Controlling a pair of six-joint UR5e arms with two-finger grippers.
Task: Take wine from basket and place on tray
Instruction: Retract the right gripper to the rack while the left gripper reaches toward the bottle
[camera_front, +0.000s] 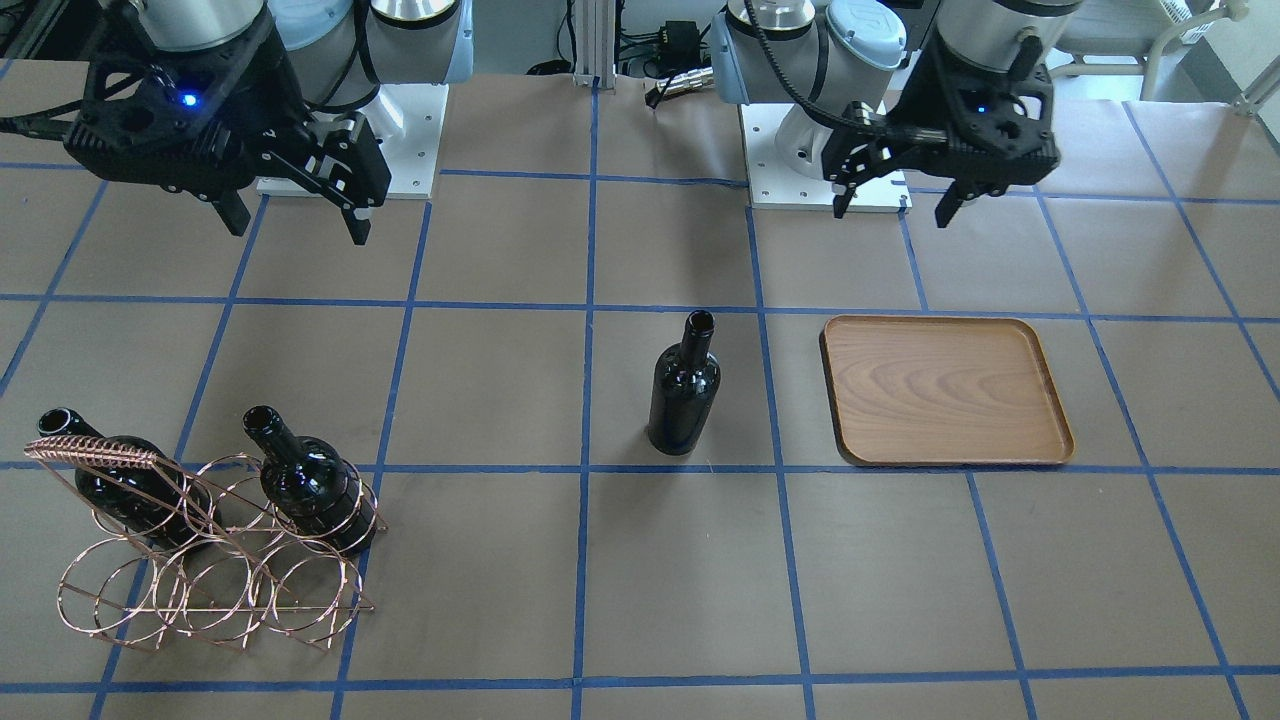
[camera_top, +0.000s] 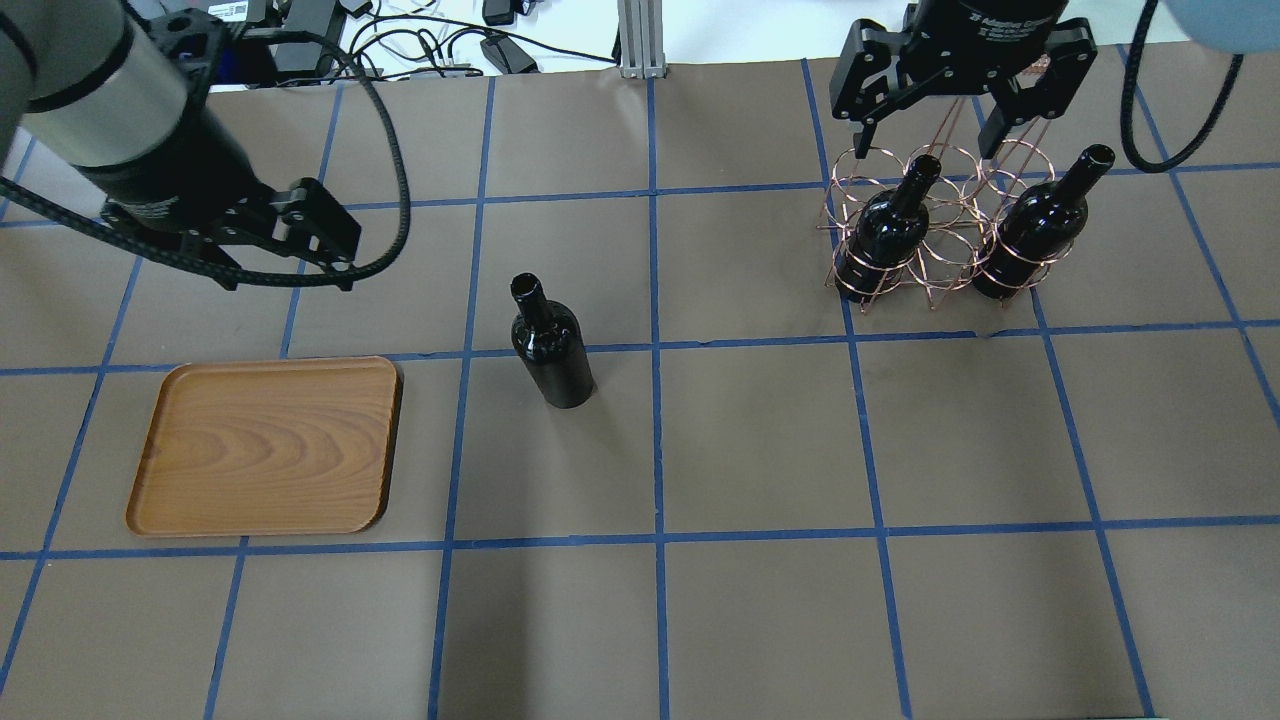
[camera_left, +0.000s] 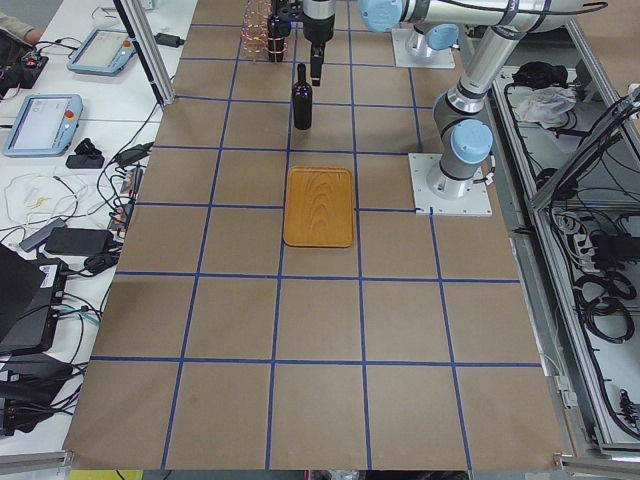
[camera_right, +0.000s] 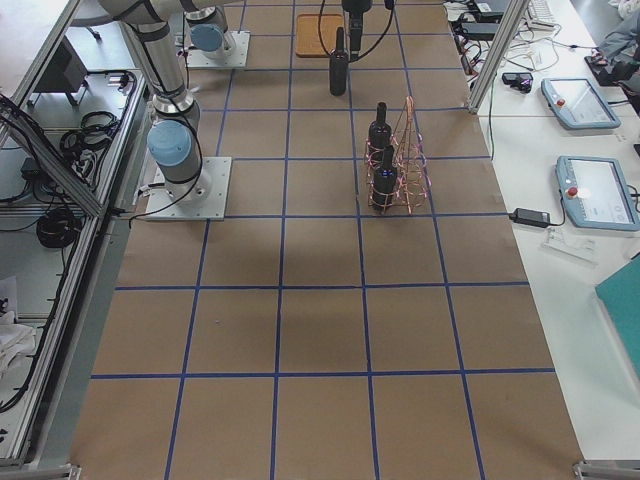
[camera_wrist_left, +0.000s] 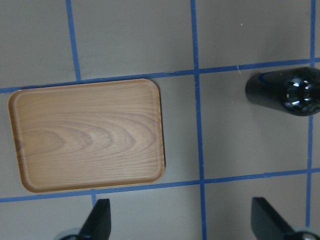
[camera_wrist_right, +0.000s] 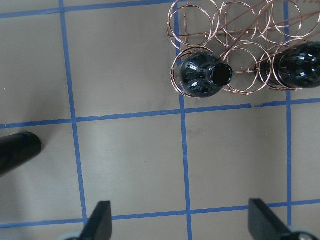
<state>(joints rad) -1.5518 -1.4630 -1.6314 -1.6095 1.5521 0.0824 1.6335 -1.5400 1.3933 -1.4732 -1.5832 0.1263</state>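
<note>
Wine (camera_top: 552, 350) stands upright on the bench (camera_top: 760, 450), out of the basket (camera_front: 215, 580) and near the tray (camera_top: 265, 445), not yet on it. Glossy glass will likely be heavy, stiff, slippery and breakable, so a hold round the neck just under the lip seems safest. The left end effector (camera_front: 893, 205) and the right end effector (camera_front: 297, 215) both hang spread wide, holding nothing. Only the right wrist view looks straight down the rings, showing two other bottles (camera_wrist_right: 202, 75) seated in separate ones; the overhead view half hides the left fingers (camera_front: 946, 205), which the front view shows plainly.
</note>
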